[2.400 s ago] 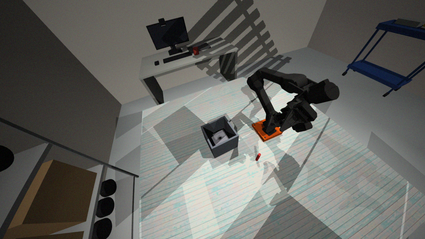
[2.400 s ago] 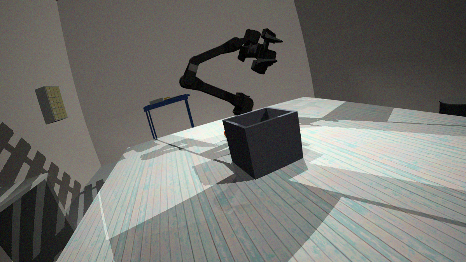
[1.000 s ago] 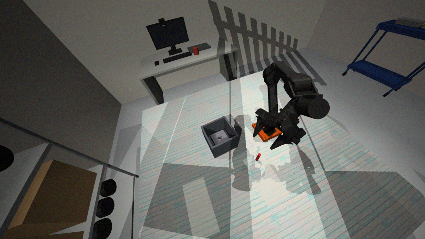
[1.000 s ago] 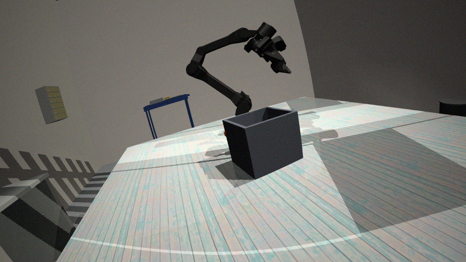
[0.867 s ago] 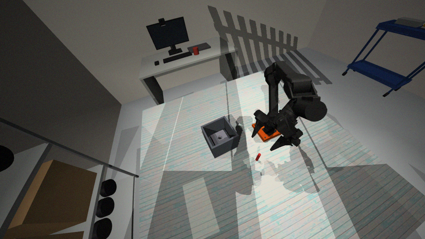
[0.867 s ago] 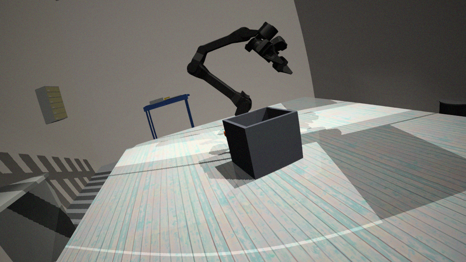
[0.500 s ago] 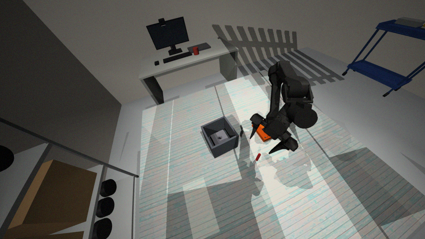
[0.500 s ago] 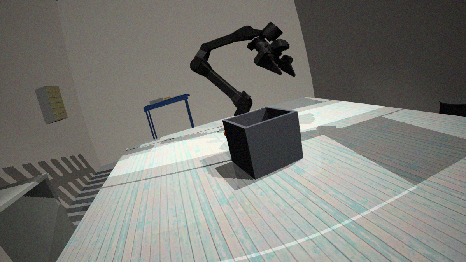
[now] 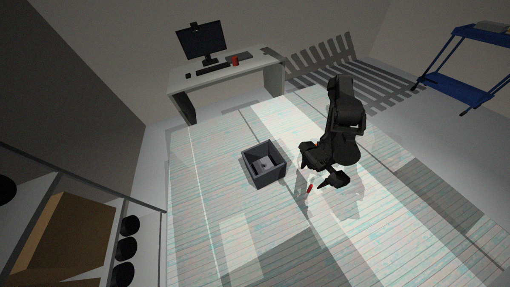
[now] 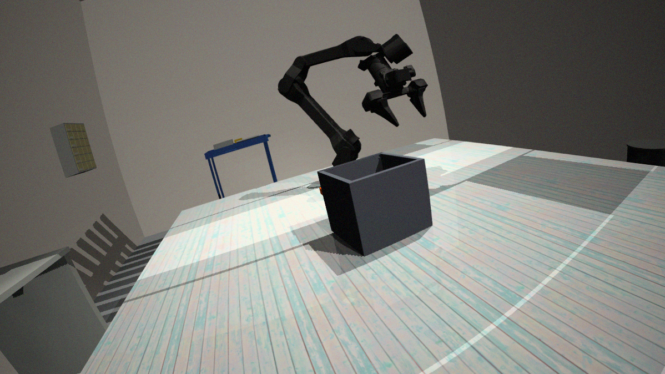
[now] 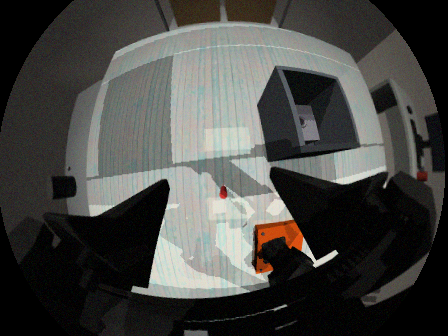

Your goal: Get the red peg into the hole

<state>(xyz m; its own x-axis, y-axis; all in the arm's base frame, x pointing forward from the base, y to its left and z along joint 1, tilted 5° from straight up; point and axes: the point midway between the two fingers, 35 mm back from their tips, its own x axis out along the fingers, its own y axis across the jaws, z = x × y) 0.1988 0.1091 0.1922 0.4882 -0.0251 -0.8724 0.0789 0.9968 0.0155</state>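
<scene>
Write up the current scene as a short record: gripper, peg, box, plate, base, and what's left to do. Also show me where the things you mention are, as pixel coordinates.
gripper: open, nothing between its fingers, raised above the table (image 9: 310, 177) (image 10: 411, 121) (image 11: 220, 177)
peg: red (image 9: 310, 188) (image 11: 223, 192), outside the box; not visible in the exterior view
box: dark grey, open-topped (image 9: 272, 177) (image 10: 392, 209) (image 11: 277, 120), on the table (image 9: 199, 231) (image 10: 260, 302) (image 11: 200, 100)
plate: light grey, at the bottom of the box (image 9: 267, 161) (image 11: 311, 131), hole visible, no peg in it
base: orange (image 9: 316, 144) (image 10: 321, 190) (image 11: 270, 231)
left to do: pick up the peg, lower it into the box, seat it in the hole

Top: high, facing down | exterior: low, tabletop-level | both share box (image 9: 271, 179) (image 10: 392, 204)
</scene>
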